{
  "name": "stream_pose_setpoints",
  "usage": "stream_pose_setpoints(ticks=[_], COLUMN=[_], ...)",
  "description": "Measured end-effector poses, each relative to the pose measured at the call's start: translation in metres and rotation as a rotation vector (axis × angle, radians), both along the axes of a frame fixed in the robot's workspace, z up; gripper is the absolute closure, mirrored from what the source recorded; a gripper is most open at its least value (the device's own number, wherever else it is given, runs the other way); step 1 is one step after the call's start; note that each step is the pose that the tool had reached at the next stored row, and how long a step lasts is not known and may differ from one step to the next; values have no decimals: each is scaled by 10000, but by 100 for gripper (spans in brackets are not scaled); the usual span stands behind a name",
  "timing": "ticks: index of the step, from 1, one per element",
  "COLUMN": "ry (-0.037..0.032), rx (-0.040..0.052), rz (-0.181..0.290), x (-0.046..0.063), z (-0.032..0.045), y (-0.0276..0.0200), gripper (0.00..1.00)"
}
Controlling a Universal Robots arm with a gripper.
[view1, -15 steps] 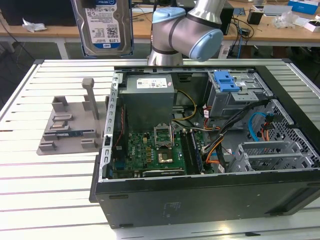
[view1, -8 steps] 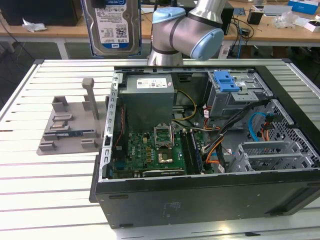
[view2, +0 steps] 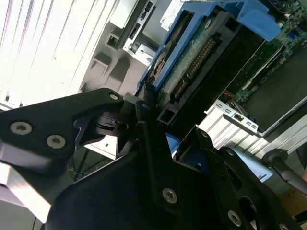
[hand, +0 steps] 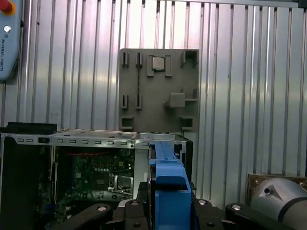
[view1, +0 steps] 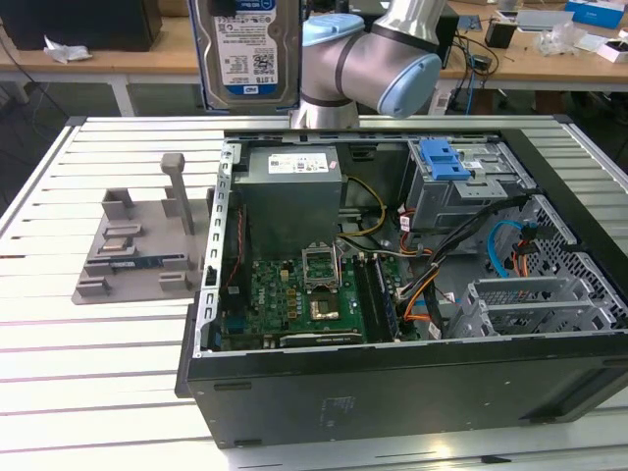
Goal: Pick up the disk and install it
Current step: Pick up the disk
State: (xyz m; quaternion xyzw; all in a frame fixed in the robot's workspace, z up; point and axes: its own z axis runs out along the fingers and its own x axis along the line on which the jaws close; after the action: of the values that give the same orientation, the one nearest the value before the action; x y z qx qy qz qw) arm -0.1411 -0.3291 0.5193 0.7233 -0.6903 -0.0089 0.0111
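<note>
The disk [view1: 247, 49], a silver hard drive with a blue-and-white label and a blue frame, hangs upright in the air high above the open computer case [view1: 392, 373]. In the second wrist view the black gripper [view2: 149, 106] is shut on the disk [view2: 192, 62], whose connector edge and blue frame show. In the first wrist view the disk's blue frame edge [hand: 168, 187] sits between the gripper's [hand: 168, 213] black fingers [hand: 129, 211], high over the case [hand: 72, 167].
In the case, a grey power-supply box [view1: 291, 191] stands near the back, and a metal drive cage with a blue latch [view1: 442, 157] is on the exterior view's right. A grey fixture block [view1: 142, 245] lies on the slatted table beside the case. Desks with clutter stand behind.
</note>
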Motion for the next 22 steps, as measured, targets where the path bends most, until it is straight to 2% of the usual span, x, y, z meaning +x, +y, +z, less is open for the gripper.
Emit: stream_pose_setpoints(ticks=[2,6,10,22], ry=[0,2,3,6], rx=[0,1,0,0], rz=[1,1,1,0], x=[41,233,363,666], z=[0,0,0,0], y=[0,0,0,0], gripper=[63,63,63,63])
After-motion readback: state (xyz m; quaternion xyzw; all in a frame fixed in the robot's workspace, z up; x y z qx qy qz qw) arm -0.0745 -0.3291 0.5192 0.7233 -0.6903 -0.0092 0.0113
